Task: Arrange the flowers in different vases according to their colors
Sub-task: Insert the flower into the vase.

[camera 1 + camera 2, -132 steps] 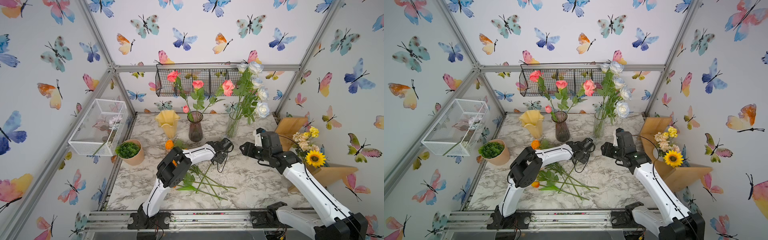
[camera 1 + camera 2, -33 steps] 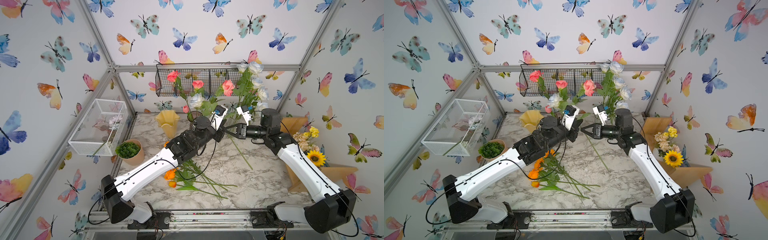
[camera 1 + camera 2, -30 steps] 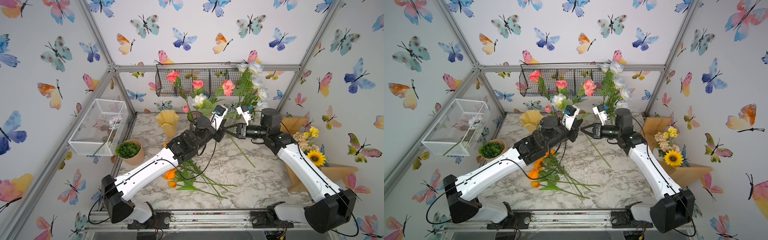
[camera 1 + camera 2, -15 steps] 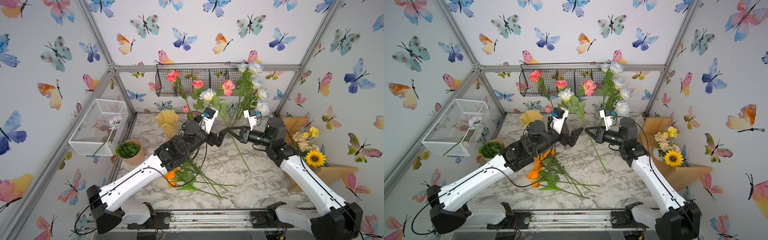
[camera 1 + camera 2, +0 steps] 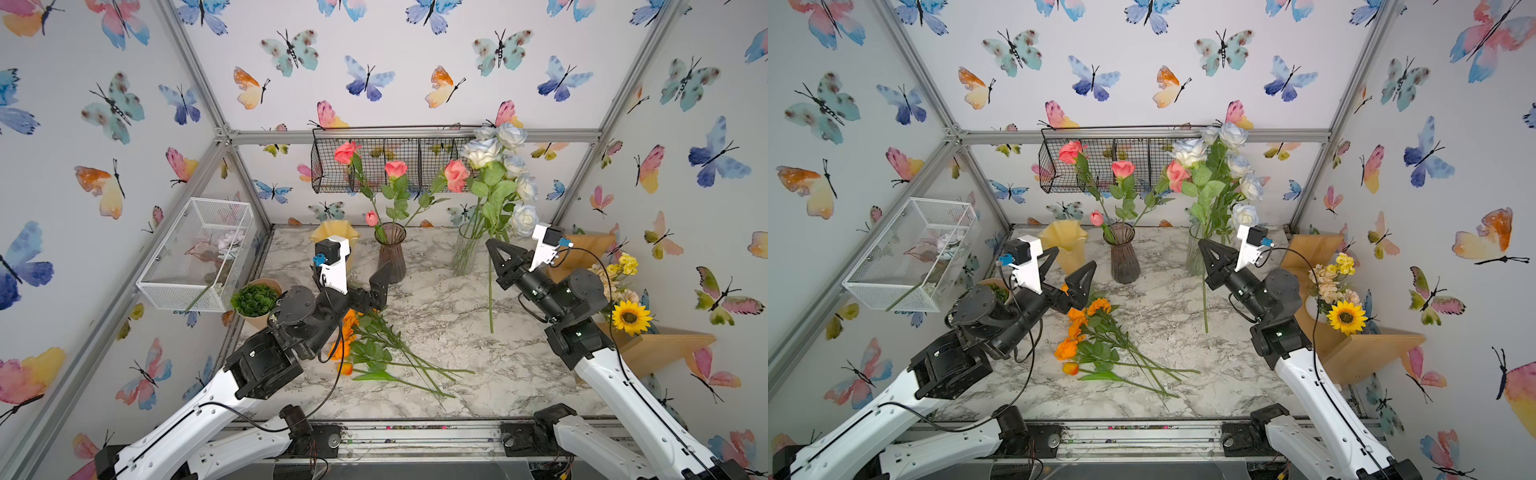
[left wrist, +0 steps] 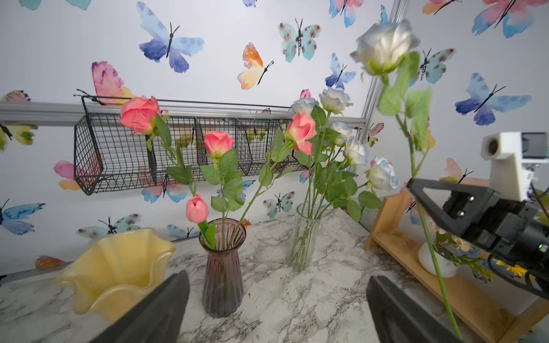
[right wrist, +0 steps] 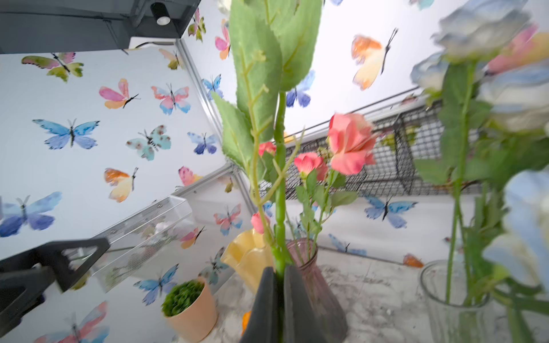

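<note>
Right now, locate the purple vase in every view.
Both top views: purple vase at the table's back, middle.
Left wrist: purple vase between yellow vase and clear vase.
Right wrist: purple vase just behind the right gripper.
Shared landmark: yellow vase beside it.

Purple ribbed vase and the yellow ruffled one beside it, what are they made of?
Purple ribbed vase: tinted glass, likely; stems show through its glossy wall. Yellow ruffled vase: opaque and smooth with a soft sheen, perhaps glazed ceramic or milky glass; the look leaves it open.
</note>
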